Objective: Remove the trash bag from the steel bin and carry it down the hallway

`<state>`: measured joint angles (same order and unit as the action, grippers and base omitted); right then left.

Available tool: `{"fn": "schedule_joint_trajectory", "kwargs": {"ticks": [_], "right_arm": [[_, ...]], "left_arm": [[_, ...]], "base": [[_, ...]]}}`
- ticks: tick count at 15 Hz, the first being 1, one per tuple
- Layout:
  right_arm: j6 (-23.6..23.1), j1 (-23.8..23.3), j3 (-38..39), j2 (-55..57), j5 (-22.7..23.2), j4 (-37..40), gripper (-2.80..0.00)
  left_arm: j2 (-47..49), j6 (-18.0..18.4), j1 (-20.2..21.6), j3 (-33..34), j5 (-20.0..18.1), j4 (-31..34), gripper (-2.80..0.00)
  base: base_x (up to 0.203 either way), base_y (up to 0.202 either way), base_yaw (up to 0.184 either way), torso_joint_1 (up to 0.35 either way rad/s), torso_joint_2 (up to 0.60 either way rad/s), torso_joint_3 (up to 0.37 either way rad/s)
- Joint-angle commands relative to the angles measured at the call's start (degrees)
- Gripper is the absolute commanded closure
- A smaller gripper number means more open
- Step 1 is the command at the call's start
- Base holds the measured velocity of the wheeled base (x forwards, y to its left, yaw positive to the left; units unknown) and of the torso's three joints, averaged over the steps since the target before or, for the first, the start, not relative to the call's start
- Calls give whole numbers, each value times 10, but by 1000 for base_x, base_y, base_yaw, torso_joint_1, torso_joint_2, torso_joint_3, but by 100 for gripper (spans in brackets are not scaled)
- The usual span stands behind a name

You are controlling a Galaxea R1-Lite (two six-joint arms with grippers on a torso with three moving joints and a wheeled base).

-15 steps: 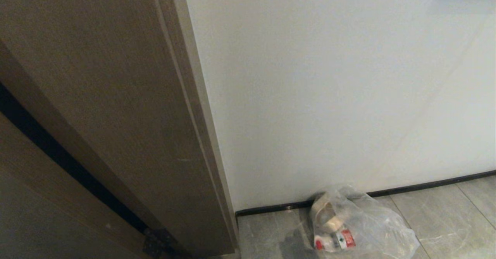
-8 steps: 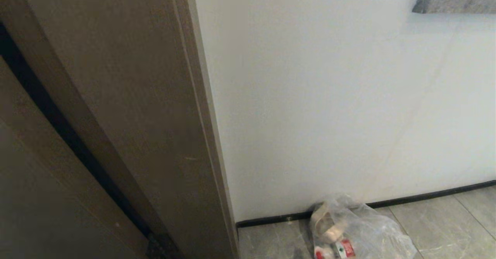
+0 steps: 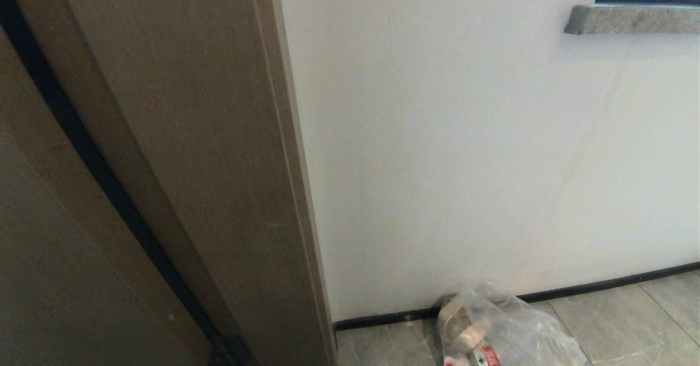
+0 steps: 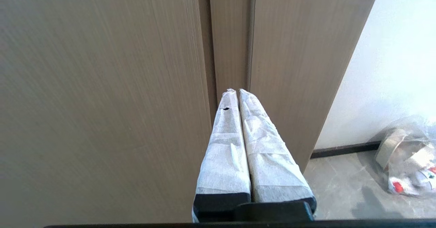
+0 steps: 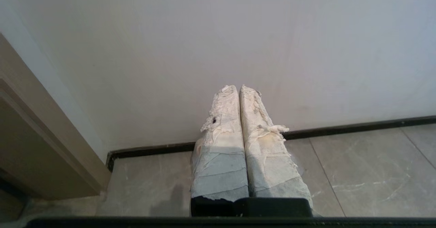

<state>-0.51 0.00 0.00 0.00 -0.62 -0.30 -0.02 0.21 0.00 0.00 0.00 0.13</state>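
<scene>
The trash bag [image 3: 500,330], clear and crinkled with pale scraps and a red-labelled item inside, lies on the grey marbled hallway floor [image 3: 629,322] against the white wall's black baseboard. It shows again in the left wrist view as the trash bag [image 4: 407,160], off to the side of my left gripper [image 4: 237,91], which is shut and empty, facing a tan door frame. My right gripper [image 5: 237,87] is shut and empty too, pointing at the wall above the floor tiles. The steel bin is out of view. Neither gripper touches the bag.
A tan door frame and door [image 3: 180,163] fill the left of the head view. A grey stone sill [image 3: 634,18] juts from the white wall [image 3: 465,147] at the upper right. The black baseboard [image 5: 357,127] runs along the wall's foot.
The whole head view has shifted upward: the bag has slid toward the lower edge and the stone sill has come further into sight. Nothing itself moved.
</scene>
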Motion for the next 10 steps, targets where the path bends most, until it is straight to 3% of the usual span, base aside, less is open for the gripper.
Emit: {"fn": "schedule_joint_trajectory", "kwargs": {"ticks": [1,10], "right_arm": [[0,0,1,1,0,0,0],[0,0,1,1,0,0,0]], "left_arm": [[0,0,0,0,0,0,0],[0,0,0,0,0,0,0]], "base": [[0,0,0,5,3,65],[0,0,0,0,0,5]]}}
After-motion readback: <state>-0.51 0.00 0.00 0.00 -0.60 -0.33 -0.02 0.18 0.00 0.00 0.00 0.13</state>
